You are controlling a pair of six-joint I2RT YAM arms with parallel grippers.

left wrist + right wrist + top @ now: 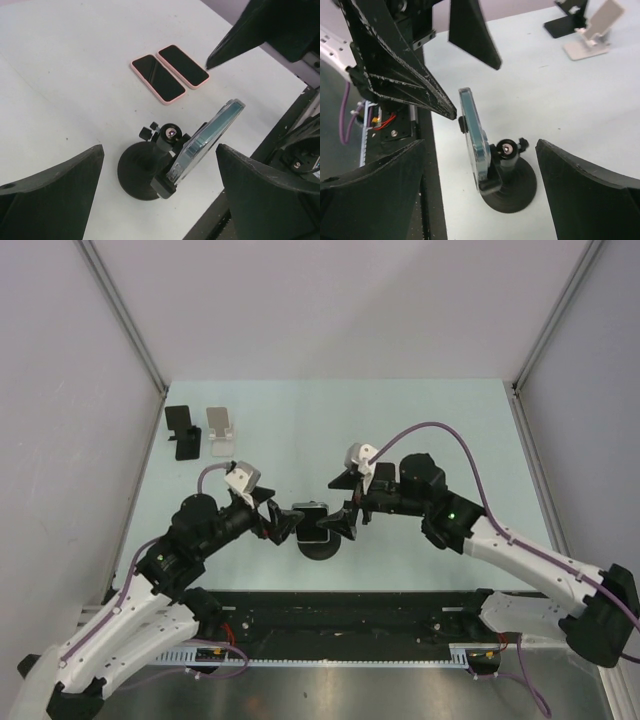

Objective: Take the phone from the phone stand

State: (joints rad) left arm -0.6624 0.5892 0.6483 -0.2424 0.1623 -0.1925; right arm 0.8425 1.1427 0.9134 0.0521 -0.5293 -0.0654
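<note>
The phone (313,519), in a clear teal-edged case, sits tilted in the clamp of a black round-based phone stand (321,548) near the table's front middle. My left gripper (285,518) is open just left of the phone. My right gripper (342,502) is open just right of it. In the left wrist view the phone (207,137) and stand (142,172) lie between my open left gripper's (159,148) jaws, untouched. In the right wrist view the phone (472,137) and stand (512,185) lie between my open right gripper's (480,142) jaws, untouched.
A black stand (183,430) and a white stand (221,430) are at the table's far left. Two pink-cased phones (157,77) (183,65) lie flat on the table beyond the stand, hidden under my right arm in the top view. A black rail (340,615) runs along the near edge.
</note>
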